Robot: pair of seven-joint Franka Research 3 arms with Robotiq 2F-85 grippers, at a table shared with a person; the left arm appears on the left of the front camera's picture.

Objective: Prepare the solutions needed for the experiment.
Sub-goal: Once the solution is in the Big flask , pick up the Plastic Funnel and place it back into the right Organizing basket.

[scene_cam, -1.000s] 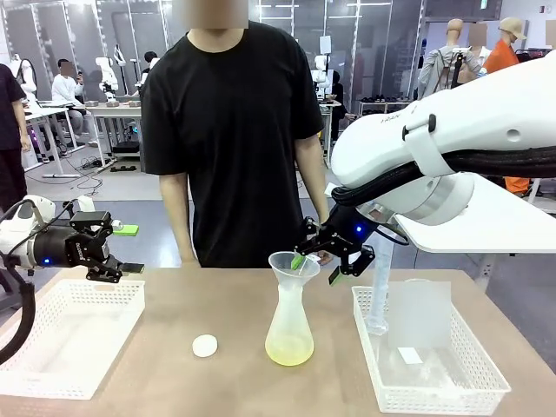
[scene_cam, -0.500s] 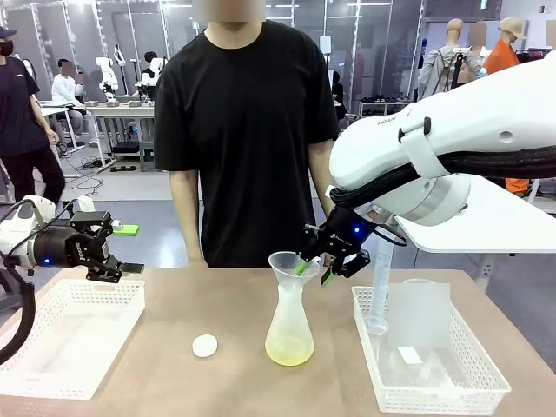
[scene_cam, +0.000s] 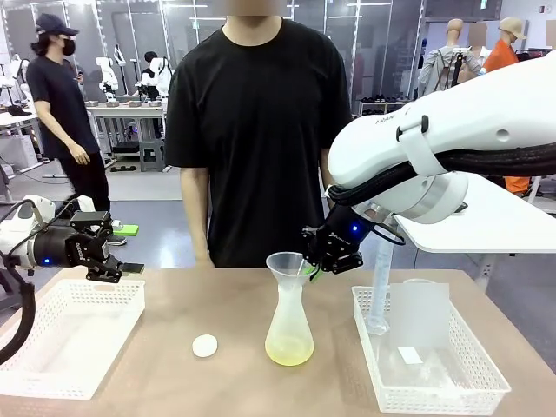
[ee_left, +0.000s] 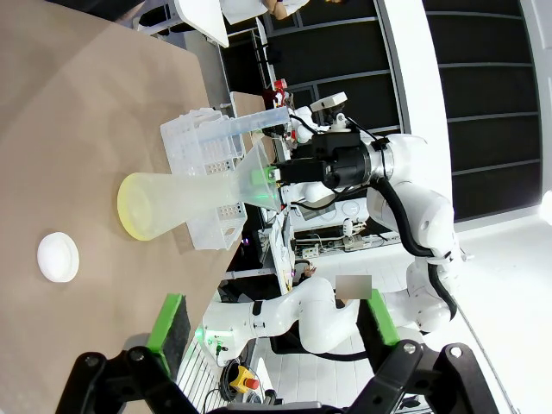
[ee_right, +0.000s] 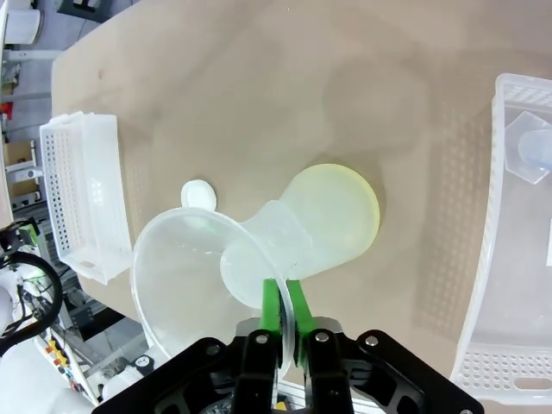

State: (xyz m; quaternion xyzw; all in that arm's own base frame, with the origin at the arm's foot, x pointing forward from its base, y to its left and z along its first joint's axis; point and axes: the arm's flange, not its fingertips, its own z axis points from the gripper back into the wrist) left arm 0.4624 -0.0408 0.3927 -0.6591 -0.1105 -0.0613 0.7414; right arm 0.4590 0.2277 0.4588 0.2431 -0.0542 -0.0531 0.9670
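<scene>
A frosted plastic flask (scene_cam: 289,326) stands mid-table with pale yellow solution (scene_cam: 289,350) in its bottom and a wide funnel (scene_cam: 285,263) in its neck. My right gripper (scene_cam: 314,271) is at the funnel's far-right edge. In the right wrist view its green fingers (ee_right: 272,312) are shut on the funnel's rim (ee_right: 194,267), above the yellowish flask base (ee_right: 336,216). My left gripper (scene_cam: 130,252) hangs open over the left basket, holding nothing. In the left wrist view the left gripper (ee_left: 276,336) looks toward the flask (ee_left: 181,203).
A small white round cap (scene_cam: 205,346) lies left of the flask. A white basket (scene_cam: 69,334) sits at the left. Another basket (scene_cam: 434,365) at the right holds a tall clear cylinder (scene_cam: 380,295) and other labware. A person (scene_cam: 261,130) stands at the far edge.
My right gripper has moved in and shut on the funnel's rim, nudging the funnel slightly left. The person has shifted a little right. The left arm has stayed still.
</scene>
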